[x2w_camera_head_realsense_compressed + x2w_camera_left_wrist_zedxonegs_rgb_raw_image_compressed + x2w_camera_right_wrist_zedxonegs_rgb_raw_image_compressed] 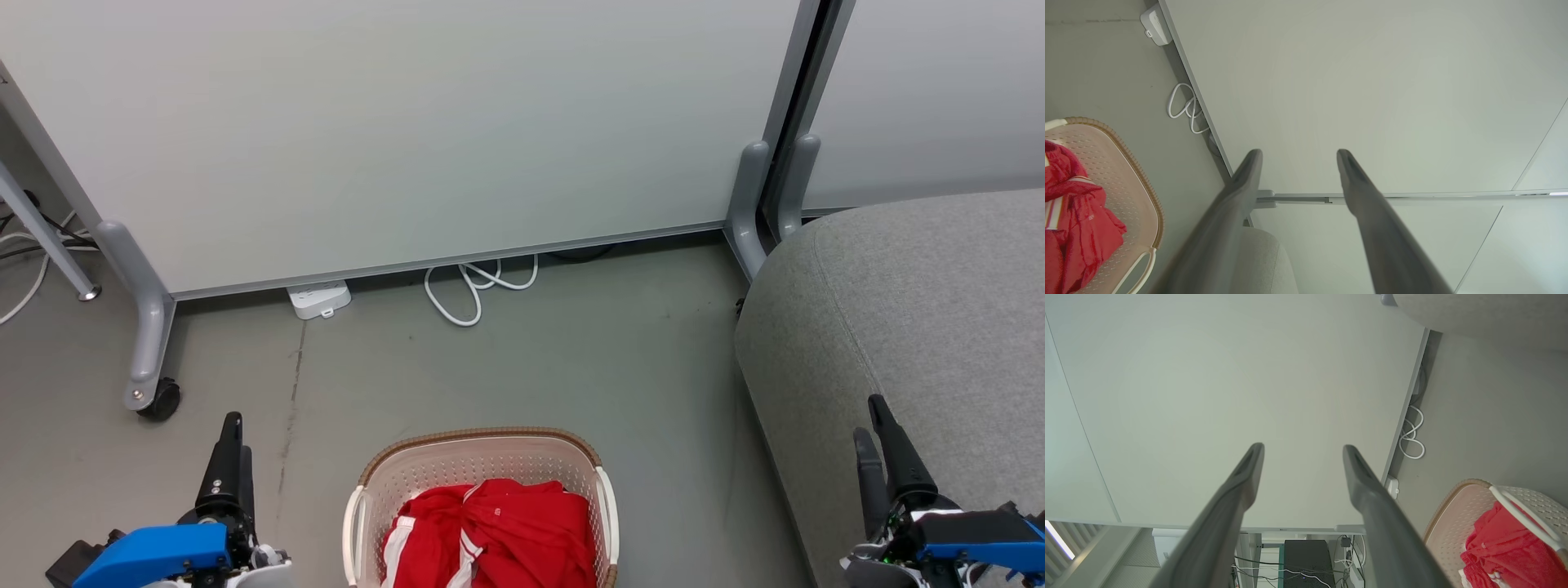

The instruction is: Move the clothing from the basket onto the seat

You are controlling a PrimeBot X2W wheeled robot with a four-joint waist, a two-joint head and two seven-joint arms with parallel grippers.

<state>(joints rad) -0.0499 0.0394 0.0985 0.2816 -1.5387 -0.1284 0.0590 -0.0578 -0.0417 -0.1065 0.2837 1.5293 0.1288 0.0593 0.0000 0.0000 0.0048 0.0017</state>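
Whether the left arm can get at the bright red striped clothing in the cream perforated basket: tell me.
Probably yes. The left gripper is open and empty, and the bright red clothing lies uncovered in the open-topped cream basket just to its right, with nothing standing between them.

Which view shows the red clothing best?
The head view: most of the clothing lies at bottom centre, seen from above in the basket. Each wrist view catches a smaller part at a frame corner.

Probably an office or lab: big white wall panels (408, 122) on wheels (161, 400), a power strip (320, 298), loose cables (482, 276).
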